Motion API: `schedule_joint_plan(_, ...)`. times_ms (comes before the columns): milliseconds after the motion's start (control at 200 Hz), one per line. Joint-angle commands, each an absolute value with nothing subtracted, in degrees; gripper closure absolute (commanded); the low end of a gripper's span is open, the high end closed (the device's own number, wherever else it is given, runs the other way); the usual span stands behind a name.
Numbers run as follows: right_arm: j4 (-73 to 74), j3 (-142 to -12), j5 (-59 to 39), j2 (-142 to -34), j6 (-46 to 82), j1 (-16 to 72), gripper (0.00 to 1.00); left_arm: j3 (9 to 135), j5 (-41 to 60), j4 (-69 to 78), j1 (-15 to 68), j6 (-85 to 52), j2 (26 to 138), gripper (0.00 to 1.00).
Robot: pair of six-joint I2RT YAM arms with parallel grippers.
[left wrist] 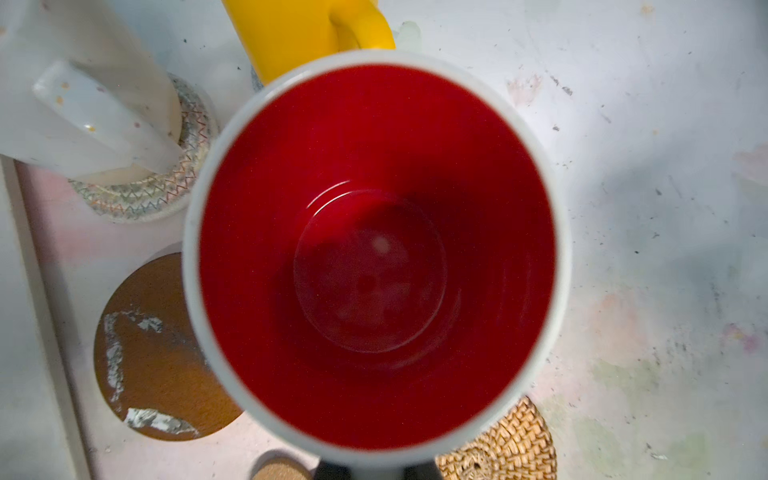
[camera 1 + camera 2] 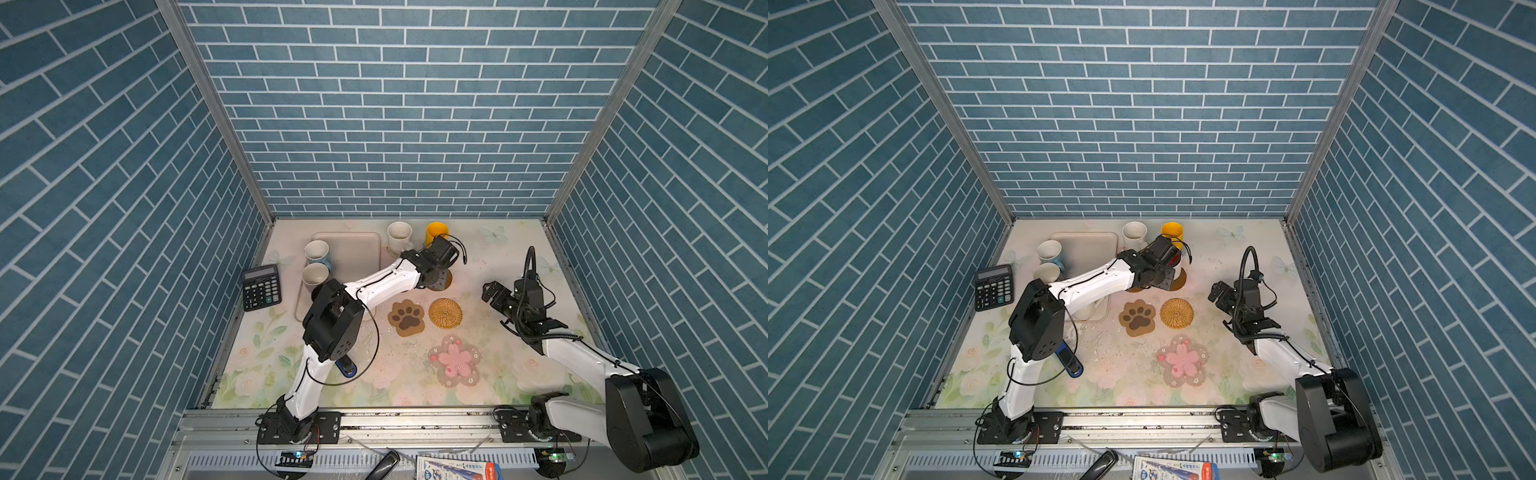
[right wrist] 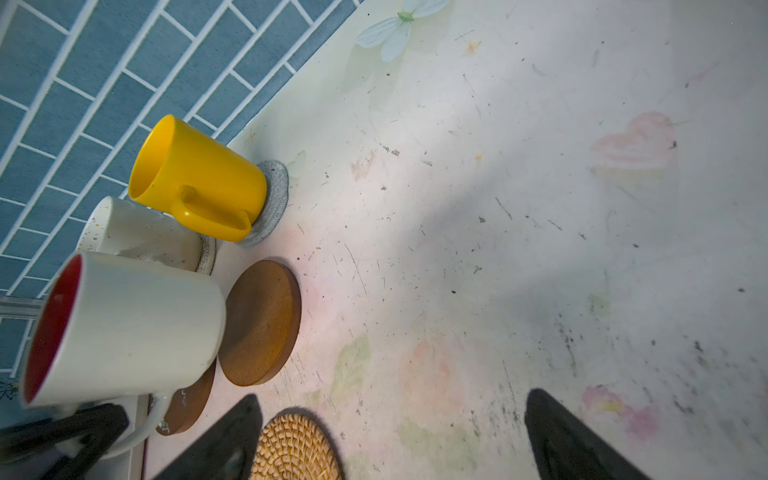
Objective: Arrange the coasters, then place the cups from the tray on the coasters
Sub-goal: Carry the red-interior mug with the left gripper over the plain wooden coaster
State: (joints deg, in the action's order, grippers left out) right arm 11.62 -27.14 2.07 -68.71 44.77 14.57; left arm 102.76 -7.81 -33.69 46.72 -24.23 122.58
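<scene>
Left hand (image 2: 436, 280) grasping red-lined mug (image 1: 374, 257); right hand (image 3: 392, 415) released; two brown discs (image 3: 262, 322) (image 3: 187, 399) nearby.

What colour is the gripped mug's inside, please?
Red; the left wrist view shows the mug best.

super bright yellow mug (image 3: 199, 178), white mug (image 1: 376, 257) deep red inside, off-white speckled mug (image 3: 141, 232), plain brown disc coaster (image 3: 262, 322), golden rattan round (image 2: 445, 313), tan paw coaster (image 2: 407, 318) with dark pads, pink flower coaster (image 2: 455, 360)
</scene>
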Motion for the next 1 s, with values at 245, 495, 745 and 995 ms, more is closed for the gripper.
schedule_joint_plan(245, 12.39, -26.54, 1.25, -67.94, 46.14, 14.30, 0.01, 106.76, -10.02, -30.54, 46.99, -24.15, 125.36, 1.00)
schedule_joint_plan(495, 12.33, -26.54, 1.02, -67.76, 46.06, 14.33, 0.01, 108.69, -9.82, -31.37, 46.93, -24.20, 127.24, 1.00)
schedule_joint_plan(745, 12.30, -26.72, 0.68, -67.94, 45.97, 14.33, 0.01, 108.28, -9.52, -31.35, 46.99, -24.61, 127.38, 1.00)
schedule_joint_plan(995, 11.96, -26.79, 0.61, -67.68, 45.76, 14.39, 0.01, 108.32, -9.36, -31.73, 46.93, -25.09, 128.05, 1.00)
